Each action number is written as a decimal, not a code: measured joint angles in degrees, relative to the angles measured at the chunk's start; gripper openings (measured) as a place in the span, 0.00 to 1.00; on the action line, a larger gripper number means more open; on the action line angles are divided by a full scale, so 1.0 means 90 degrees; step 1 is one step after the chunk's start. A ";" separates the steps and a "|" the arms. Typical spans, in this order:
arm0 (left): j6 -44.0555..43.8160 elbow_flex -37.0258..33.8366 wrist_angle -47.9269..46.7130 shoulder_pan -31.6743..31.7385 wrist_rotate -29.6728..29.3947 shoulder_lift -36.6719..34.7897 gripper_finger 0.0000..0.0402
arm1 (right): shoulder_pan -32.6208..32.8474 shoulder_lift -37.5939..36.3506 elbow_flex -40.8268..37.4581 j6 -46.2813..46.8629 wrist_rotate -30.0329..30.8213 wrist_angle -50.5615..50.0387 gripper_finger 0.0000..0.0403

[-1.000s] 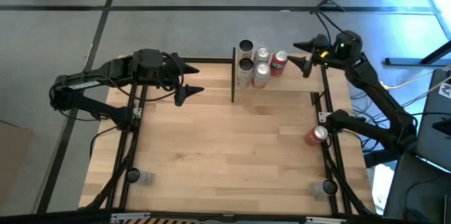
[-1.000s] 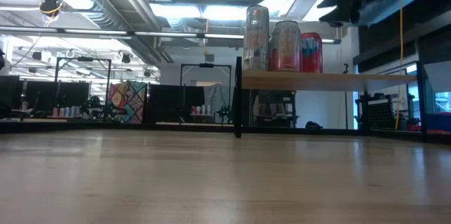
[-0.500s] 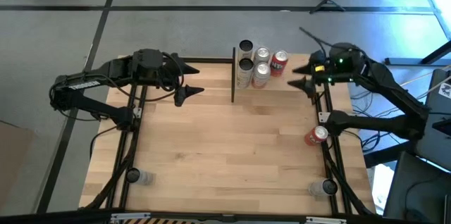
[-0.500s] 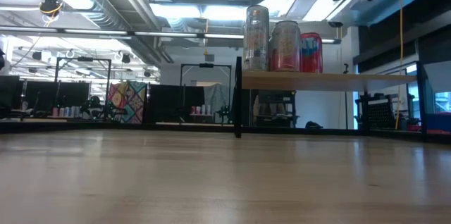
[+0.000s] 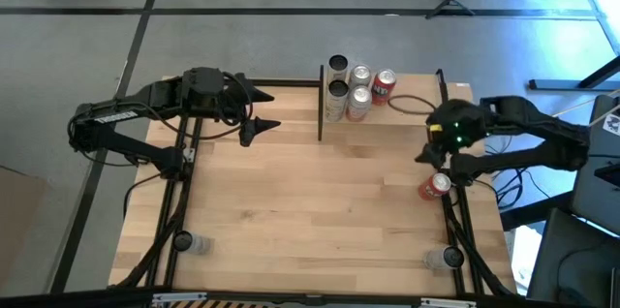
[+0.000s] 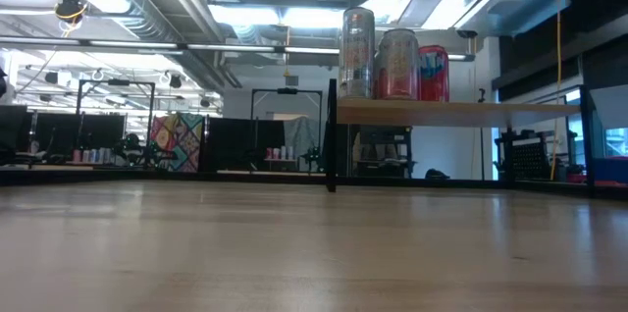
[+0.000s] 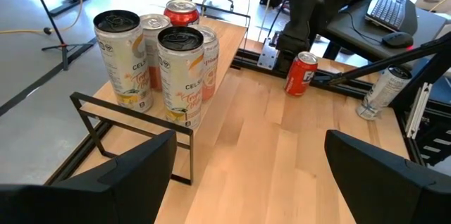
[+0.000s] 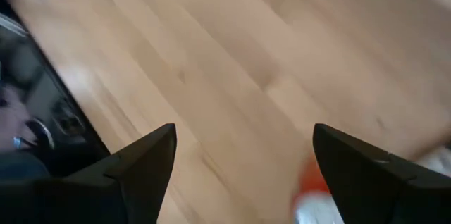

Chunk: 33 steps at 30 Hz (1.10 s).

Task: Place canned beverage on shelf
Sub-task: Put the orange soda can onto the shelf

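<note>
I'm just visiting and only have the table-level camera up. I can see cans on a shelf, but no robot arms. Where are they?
Observer: Both are outside your picture. The right gripper hangs open near the table's right edge.
Operator: Is it after something there?
Observer: Probably. A red can stands on the tabletop right beside it, out of your view.
Operator: And the other arm?
Observer: The left gripper waits open, to the left of the shelf. The shelf carries five cans, not just the three you see.
</note>
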 joint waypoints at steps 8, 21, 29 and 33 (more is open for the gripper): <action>0.0000 0.0000 -0.0002 0.0000 0.0000 0.0002 0.87 | 0.0713 0.0315 0.0000 0.0550 0.0077 -0.0997 0.79; 0.0000 0.0000 -0.0005 0.0000 0.0000 0.0002 0.87 | 0.1607 0.0294 -0.1048 0.1059 0.0097 -0.1062 0.79; 0.0000 0.0000 -0.0017 0.0000 0.0000 0.0002 0.87 | 0.1952 0.0200 -0.1563 0.1228 -0.0070 -0.1058 0.79; 0.0000 0.0000 -0.0017 0.0001 0.0000 0.0002 0.87 | 0.1972 0.0205 -0.1844 0.1200 -0.0014 -0.1047 0.79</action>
